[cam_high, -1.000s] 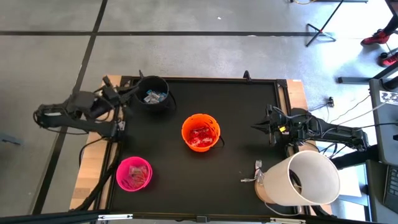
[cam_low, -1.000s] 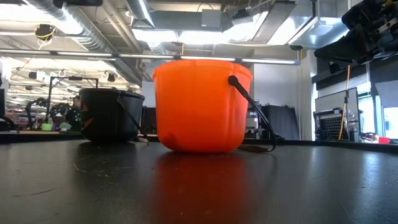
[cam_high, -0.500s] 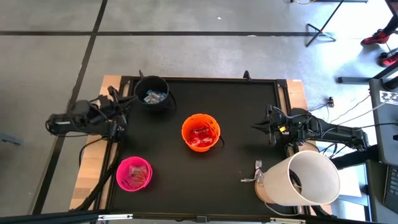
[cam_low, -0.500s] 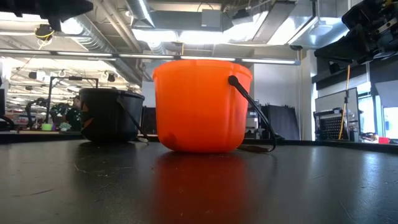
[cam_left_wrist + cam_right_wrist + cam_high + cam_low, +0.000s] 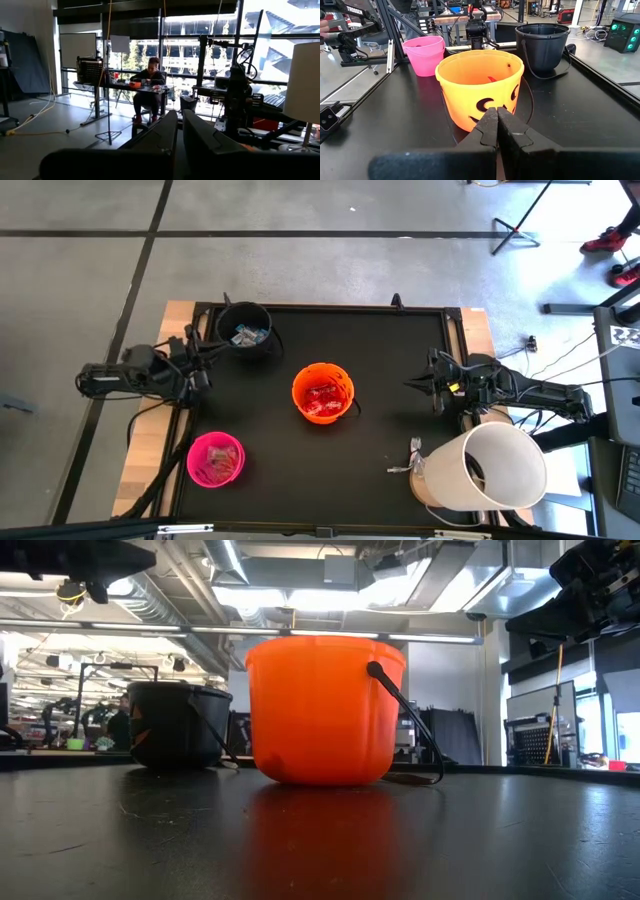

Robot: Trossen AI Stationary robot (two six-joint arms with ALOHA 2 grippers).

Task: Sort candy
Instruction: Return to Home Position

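Left gripper (image 5: 205, 349) has shifted along the table's (image 5: 400, 340) left edge, near the black bucket (image 5: 228, 320); fingers narrow, empty. Right gripper (image 5: 412, 384) pinched closed, facing the orange bucket (image 5: 296, 388) holding red candy (image 5: 322, 400).

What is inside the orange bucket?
Red packets lie piled in the orange bucket, seen from above. Anything beneath that pile is covered.

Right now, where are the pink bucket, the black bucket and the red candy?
pink bucket (image 5: 425, 59): right wrist view, on its outer wall.
black bucket (image 5: 180, 735): low view, on its side wall.
red candy (image 5: 322, 401): high view, middle of the pile inside the orange bucket (image 5: 294, 392).
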